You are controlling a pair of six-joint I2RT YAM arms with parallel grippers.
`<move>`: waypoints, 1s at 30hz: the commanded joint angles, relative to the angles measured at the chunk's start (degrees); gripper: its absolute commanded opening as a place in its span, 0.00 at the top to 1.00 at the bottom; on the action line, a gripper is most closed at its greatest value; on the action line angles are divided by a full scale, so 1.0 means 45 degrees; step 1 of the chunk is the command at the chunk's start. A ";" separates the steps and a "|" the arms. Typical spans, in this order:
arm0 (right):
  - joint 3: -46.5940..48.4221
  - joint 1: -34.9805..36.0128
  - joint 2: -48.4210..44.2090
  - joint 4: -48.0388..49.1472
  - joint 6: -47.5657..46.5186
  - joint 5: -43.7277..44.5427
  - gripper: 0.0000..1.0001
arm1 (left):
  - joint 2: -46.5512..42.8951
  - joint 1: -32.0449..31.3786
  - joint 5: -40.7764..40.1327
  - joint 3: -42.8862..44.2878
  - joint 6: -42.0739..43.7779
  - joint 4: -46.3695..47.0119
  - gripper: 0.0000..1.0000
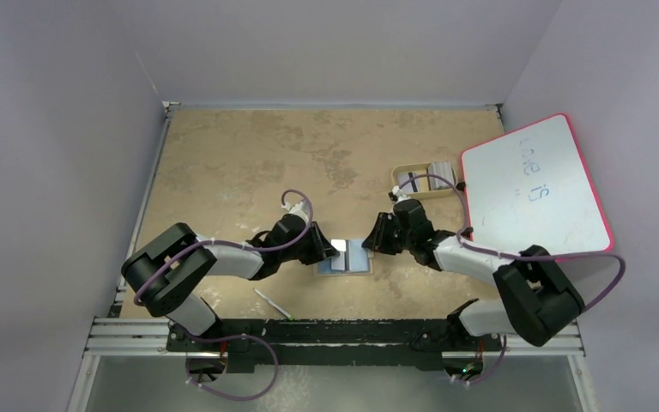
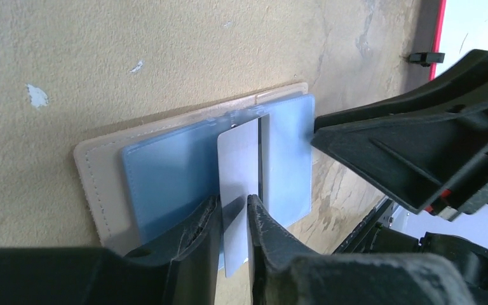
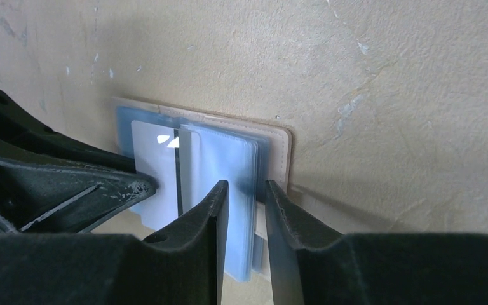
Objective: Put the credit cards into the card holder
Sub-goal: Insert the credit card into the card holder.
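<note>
1. Spreading under both arms: tan bench (image 1: 240, 163), blotched darker in patches; pale lilac-grey walls (image 1: 309, 43) on three sides.
2. Leaning at the right wall: pink-edged whiteboard (image 1: 535, 184) with faint blue handwriting, too faint to read.
3. Just beside its left edge: beige tray (image 1: 399, 172) with credit cards (image 1: 414, 179) inside.
4. Lying open and flat at mid-bench, between the arms: tan card holder (image 1: 344, 257), blue-grey pockets up.
5. Left fingers (image 2: 206, 219) a narrow gap apart, one pale credit card (image 2: 238, 171) between them, far end at the holder's fold; pinched or merely flanked, cannot tell.
6. Right fingers (image 3: 213, 203) slightly apart at the holder's right-hand pocket edge; gripping or not, cannot tell.
</note>
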 commanded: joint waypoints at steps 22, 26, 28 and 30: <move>-0.1313 0.0080 -0.1338 0.0606 0.0703 -0.1024 0.67 | -0.0781 -0.0365 -0.1220 0.0999 0.0302 -0.1877 0.68; -0.1447 0.0127 -0.1050 0.1099 0.0881 -0.1173 0.65 | -0.0576 -0.0497 -0.1193 0.1091 0.0321 -0.1832 0.72; -0.1442 0.0180 -0.0916 0.1230 0.0910 -0.1200 0.65 | -0.0463 -0.0584 -0.1144 0.1137 0.0277 -0.1787 0.73; -0.1467 0.0201 -0.0829 0.1374 0.0940 -0.1200 0.65 | -0.0418 -0.0690 -0.1106 0.1224 0.0224 -0.1764 0.74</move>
